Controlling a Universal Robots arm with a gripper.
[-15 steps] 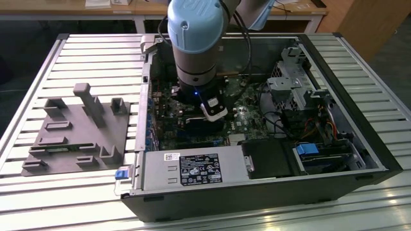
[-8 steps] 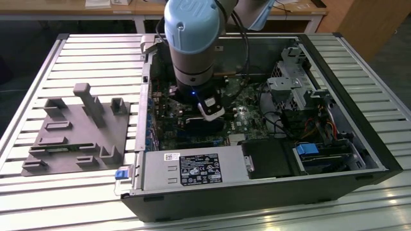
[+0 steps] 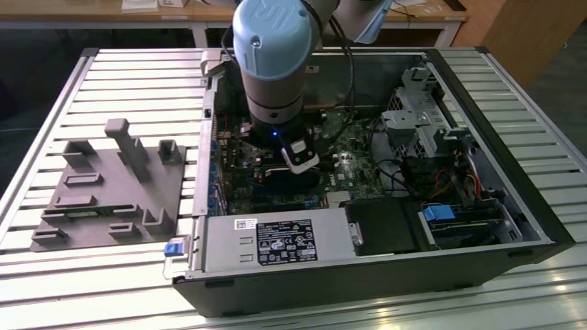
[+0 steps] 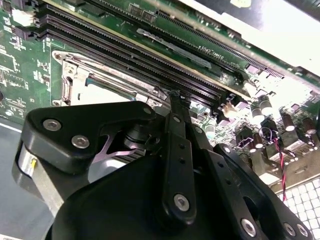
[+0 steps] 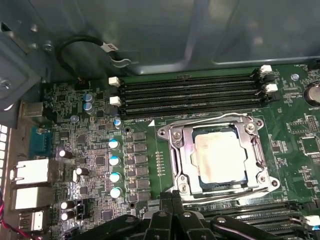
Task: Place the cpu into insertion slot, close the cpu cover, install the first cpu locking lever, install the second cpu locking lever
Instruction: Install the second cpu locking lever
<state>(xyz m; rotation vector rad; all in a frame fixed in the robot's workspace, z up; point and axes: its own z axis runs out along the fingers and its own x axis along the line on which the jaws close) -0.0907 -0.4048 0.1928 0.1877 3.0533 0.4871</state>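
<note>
Green motherboard [image 5: 90, 150] surrounds the cpu [image 5: 220, 157], seated under the cpu cover [image 5: 175, 150]; claw [image 5: 172, 197] fingertips hidden, grip unreadable.

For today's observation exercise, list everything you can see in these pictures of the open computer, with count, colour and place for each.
computer case: one, black, lying open on the slatted table.
slatted table: one, silver-grey, under everything.
fixture block: one, grey, on the table at the exterior view's left of the case.
motherboard: one, green, inside the case.
memory slots: about eight seen, black, beside the insertion slot.
insertion slot: one, silvery border, on the motherboard.
cpu cover: one, silvery frame, down around the cpu.
cpu: one, silver-grey, seated in the slot.
power supply: one, grey with black label, at the case's near edge.
arm: one, grey and blue, over the motherboard.
gripper: one, black, beside the slot.
</note>
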